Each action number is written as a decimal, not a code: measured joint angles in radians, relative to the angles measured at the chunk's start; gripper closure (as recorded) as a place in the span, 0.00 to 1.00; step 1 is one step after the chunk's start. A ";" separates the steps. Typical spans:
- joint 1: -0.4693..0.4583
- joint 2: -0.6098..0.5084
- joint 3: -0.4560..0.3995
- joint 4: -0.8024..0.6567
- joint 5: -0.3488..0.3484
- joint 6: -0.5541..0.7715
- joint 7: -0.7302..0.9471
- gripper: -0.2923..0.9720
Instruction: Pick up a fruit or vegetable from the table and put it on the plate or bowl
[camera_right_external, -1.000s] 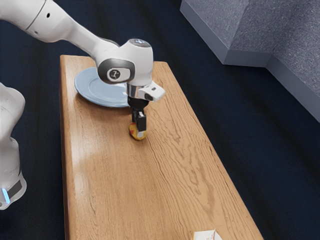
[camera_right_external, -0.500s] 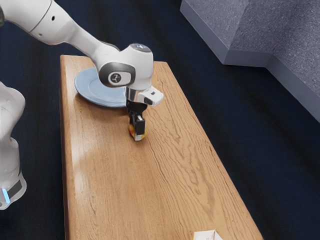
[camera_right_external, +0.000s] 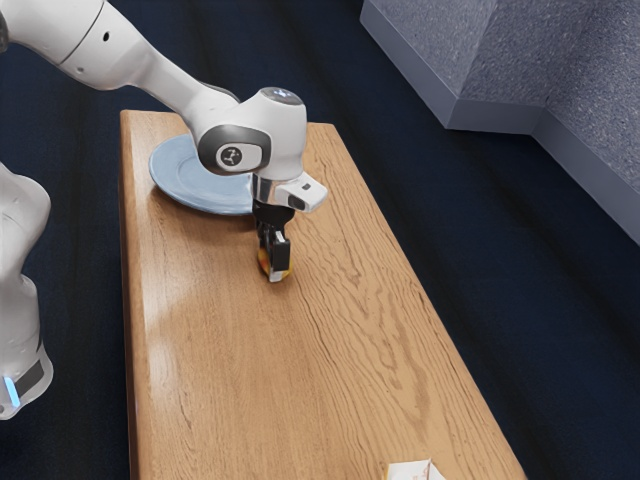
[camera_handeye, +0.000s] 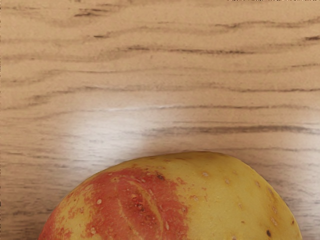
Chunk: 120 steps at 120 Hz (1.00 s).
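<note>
Yellow-red fruit (camera_right_external: 267, 265) sits on the wooden table (camera_right_external: 300, 380), pinched from both sides between my gripper (camera_right_external: 275, 260) fingers. The blue plate (camera_right_external: 185, 180) lies near, toward the exterior view's left.

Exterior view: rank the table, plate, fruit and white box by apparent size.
1. table
2. plate
3. white box and fruit: look alike, not ranked. The box is cut off at the frame's edge and nearer the camera; the fruit is partly behind the gripper.
</note>
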 joint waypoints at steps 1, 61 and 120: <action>0.000 0.000 0.000 0.000 0.000 0.000 0.000 0.37; 0.004 -0.108 -0.026 0.067 0.020 -0.035 -0.026 0.45; 0.133 -0.111 0.255 0.247 0.190 -0.152 0.009 0.43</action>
